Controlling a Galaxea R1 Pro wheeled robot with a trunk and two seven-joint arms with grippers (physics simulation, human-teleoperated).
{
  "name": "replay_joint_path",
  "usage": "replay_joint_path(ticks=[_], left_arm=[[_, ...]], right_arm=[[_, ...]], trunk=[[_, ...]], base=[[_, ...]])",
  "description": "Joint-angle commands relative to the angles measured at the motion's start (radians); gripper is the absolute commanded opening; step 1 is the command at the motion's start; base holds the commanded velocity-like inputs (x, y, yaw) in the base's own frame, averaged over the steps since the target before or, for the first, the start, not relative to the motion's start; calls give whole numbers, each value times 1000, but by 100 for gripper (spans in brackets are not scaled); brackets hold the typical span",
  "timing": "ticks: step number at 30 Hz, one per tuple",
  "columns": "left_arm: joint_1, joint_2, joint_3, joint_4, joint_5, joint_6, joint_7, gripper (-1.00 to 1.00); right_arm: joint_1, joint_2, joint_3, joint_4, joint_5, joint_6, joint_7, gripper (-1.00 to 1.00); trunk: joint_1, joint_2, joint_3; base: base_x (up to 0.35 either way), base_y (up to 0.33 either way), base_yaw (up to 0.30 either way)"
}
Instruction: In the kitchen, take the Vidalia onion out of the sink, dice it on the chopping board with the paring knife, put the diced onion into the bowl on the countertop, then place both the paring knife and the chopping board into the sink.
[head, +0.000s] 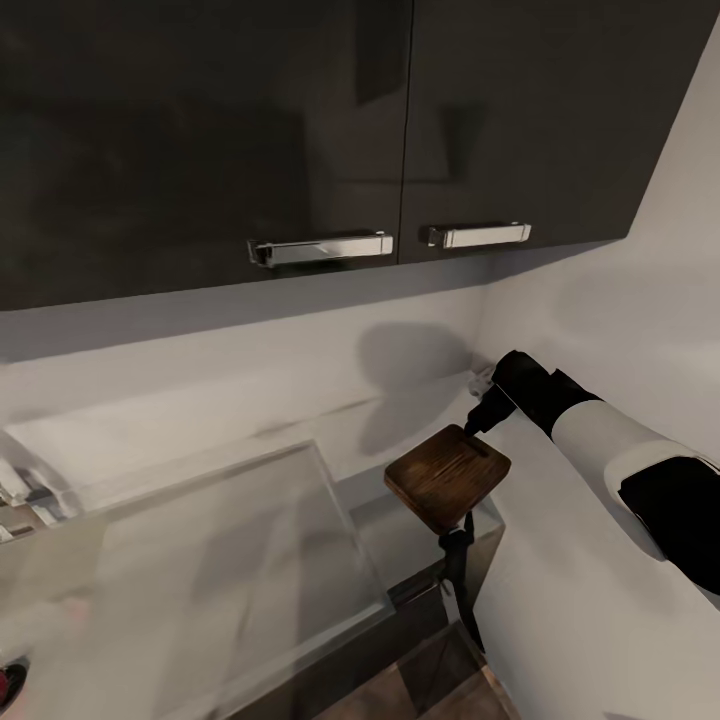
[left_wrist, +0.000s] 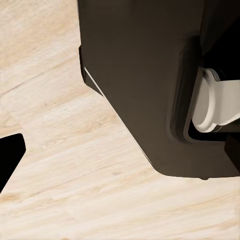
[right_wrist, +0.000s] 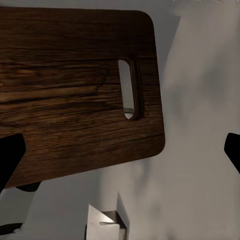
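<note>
Chopping board (head: 447, 479) sits at the tabletop's (head: 420, 505) right end, overhanging its edge, sink (head: 190, 560) to its left; right tool (right_wrist: 120, 150) hovers above with fingers spread, gripping nothing, so centre over the slot handle (right_wrist: 129, 89) before closing; left tool's state can't be told.

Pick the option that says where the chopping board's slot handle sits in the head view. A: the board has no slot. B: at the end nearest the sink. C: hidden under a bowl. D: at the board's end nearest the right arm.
D: the chopping board shows its slot at the far end, right beside the right arm's wrist, away from the sink.
</note>
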Motion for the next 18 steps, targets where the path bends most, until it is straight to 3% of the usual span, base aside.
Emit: replay_joint_path(ticks=[1, 18], left_arm=[[0, 0, 0, -2, 0, 0, -1, 100], [0, 0, 0, -2, 0, 0, -1, 100]], right_arm=[[-1, -1, 2, -2, 10, 2, 9, 100], [-1, -1, 2, -2, 10, 2, 9, 100]], trunk=[[1, -2, -2], [1, -2, -2]], base=[[7, 14, 0], [1, 2, 0]])
